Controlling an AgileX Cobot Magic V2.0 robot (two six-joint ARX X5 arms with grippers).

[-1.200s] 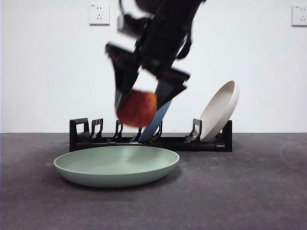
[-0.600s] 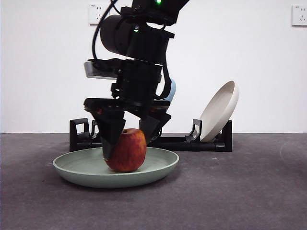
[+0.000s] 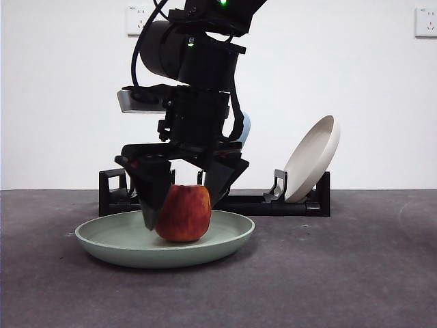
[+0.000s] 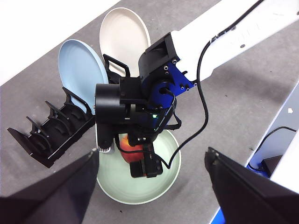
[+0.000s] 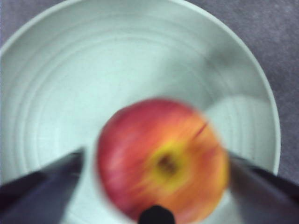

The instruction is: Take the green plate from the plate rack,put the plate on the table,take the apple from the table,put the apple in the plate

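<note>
Front view: right gripper [image 3: 183, 208] low over the green plate [image 3: 102, 240], jaws spread wide, flanking the apple [image 3: 183, 213] with gaps either side. Apple sits in plate, directly beneath the gripper. Left gripper [image 4: 152, 184] high above, jaws wide, empty.

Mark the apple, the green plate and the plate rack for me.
apple [image 3: 183, 213], front view, its red front.
green plate [image 3: 225, 240], front view, its outer rim wall.
plate rack [image 3: 113, 186], front view, its blocky end.
</note>
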